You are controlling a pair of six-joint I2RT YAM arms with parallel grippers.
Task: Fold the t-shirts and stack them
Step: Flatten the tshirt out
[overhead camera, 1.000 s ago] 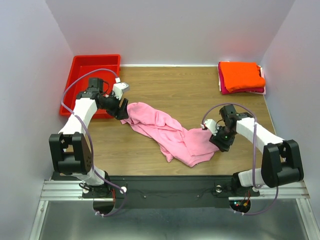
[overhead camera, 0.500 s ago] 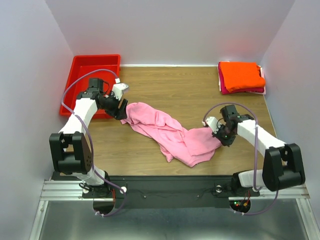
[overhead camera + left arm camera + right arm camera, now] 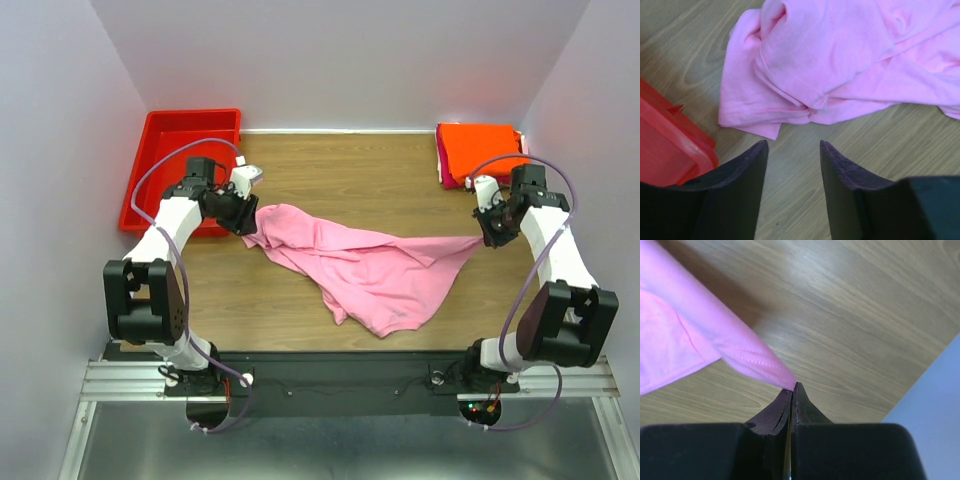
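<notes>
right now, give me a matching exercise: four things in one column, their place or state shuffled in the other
1. left tool
2. right tool
3. red tray
4. orange shirt

a. folded, far right corner
b. open, next to the pink shirt's left end
c. far left corner
d. shut on the pink shirt's corner

Pairs: 1-b, 2-d, 3-c, 4-a

**Three views, one pink shirt in common**

The top view looks down from above and behind the arm bases, taking in the whole desk from far off. The left wrist view sits close over the desk, facing past its own left hand to the pink shirt and a tray corner. The right wrist view is nearer still, looking along the right hand at a pinched shirt edge. All three share that shirt and the desk.
</notes>
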